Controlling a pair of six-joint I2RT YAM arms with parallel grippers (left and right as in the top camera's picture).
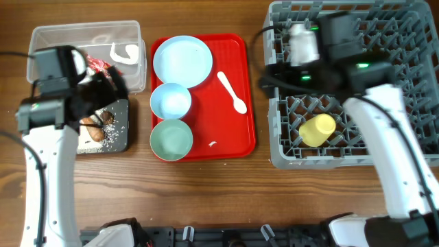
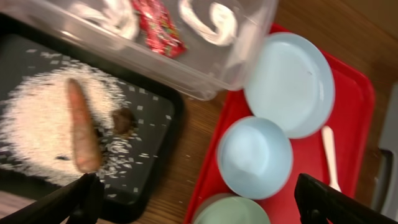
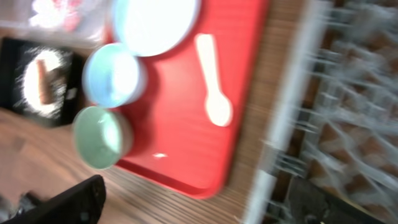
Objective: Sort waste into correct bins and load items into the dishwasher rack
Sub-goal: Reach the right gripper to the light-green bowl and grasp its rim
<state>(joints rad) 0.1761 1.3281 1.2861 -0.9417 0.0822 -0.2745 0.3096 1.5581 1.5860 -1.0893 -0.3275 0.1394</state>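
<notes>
The left gripper, jaws wide and empty, hangs over the black tray beside the clear tub. On the red serving tray the white plastic spoon runs 11 to 5 o'clock, bowl end at 5, with bare tray around it. The right gripper, likewise wide and empty over the dishwasher rack's left rim, is nearer, with the spoon at its 8 o'clock
</notes>
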